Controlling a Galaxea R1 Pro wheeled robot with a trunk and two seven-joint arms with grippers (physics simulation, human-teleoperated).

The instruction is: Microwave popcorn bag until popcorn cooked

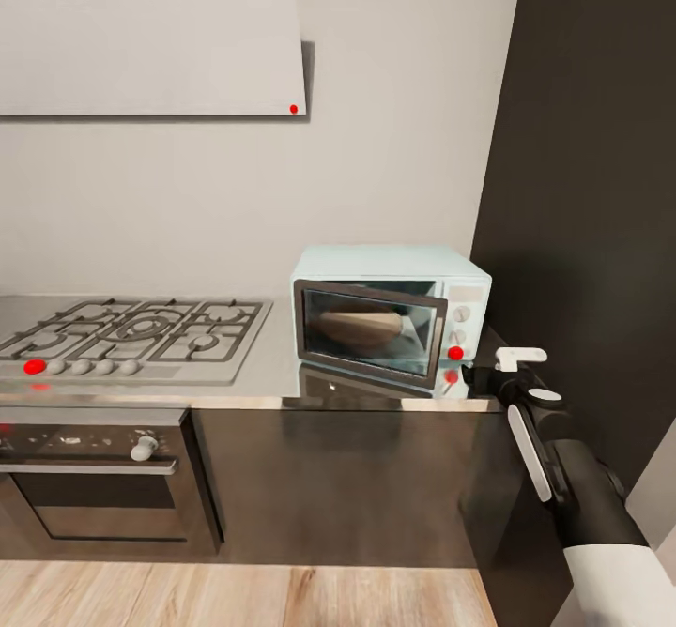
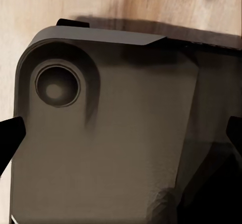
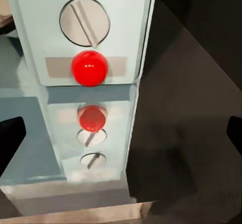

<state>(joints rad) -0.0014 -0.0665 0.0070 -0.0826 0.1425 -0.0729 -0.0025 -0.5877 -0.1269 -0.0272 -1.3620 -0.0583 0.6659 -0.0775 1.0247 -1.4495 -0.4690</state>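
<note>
Microwave (image 1: 390,317) sits ajar on the surface (image 1: 272,364), popcorn bag (image 1: 361,327) inside; right pincer (image 1: 493,374), fingers apart, at its 4 o'clock.

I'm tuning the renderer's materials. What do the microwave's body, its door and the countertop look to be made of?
The microwave body looks like pale blue painted metal or plastic: smooth, even, faintly glossy. Its door reads as dark tinted glass, since a tan shape shows through it. The countertop looks like polished grey metal, mirroring the microwave's front and red dot.
</note>
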